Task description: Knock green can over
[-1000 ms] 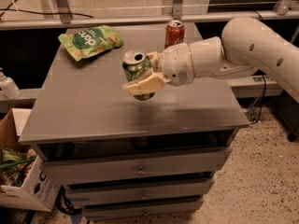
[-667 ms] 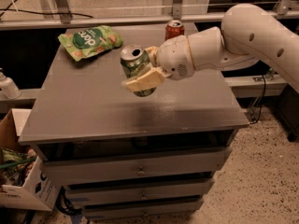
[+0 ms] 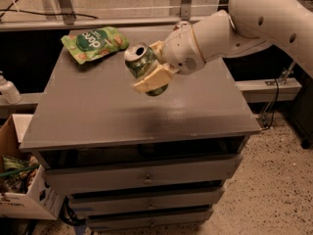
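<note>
table (image 3: 98, 111): grey drawer unit, flat top. It carries the snack bag at the back left. Dark shadow on the front middle of the top, under the can.
arm (image 3: 254, 18): white, comes in from the upper right, wrist over the middle of the table.
snack bag (image 3: 95, 42): flat, green, lies well apart from the can.
green can (image 3: 138, 62): in the pincer over the table centre, tilted hard, open top pointing up-left, base down-right. Looks clear of the surface; contact cannot be confirmed.
pincer (image 3: 150, 65): clamped on the green can, one pale finger across the front of the body, the other behind it.
task state: judged not done. The can is held leaning, not lying on the table.
risk 1: release from this height, and the can rolls on its round side toward the front or left edge and drops off.
risk 2: the pincer stays clamped, so the can never ends up lying down.
risk 3: a wide swing left could push the snack bag.
change vs earlier: the can now leans much further over. It sits slightly higher and further back. The arm has swung up, and the red can at the back is now hidden behind it.
</note>
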Tool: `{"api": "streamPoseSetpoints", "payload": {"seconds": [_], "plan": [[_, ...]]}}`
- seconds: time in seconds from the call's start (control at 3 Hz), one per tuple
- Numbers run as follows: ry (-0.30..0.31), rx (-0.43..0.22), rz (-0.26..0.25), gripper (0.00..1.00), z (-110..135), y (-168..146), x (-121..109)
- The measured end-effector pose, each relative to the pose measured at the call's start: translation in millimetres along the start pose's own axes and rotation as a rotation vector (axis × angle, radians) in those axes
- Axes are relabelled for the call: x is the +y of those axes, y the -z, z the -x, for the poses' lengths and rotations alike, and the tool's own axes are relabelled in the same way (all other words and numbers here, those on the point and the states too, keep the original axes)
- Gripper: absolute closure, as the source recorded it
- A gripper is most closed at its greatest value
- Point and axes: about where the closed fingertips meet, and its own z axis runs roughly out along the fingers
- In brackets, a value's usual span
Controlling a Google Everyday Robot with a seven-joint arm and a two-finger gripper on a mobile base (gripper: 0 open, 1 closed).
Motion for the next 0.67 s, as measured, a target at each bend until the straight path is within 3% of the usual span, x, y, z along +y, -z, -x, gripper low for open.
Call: {"api": "streamPoseSetpoints", "payload": {"seconds": [0.67], "plan": [[0.067, 0.196, 0.031, 1.0, -17, -18, -4]]}}
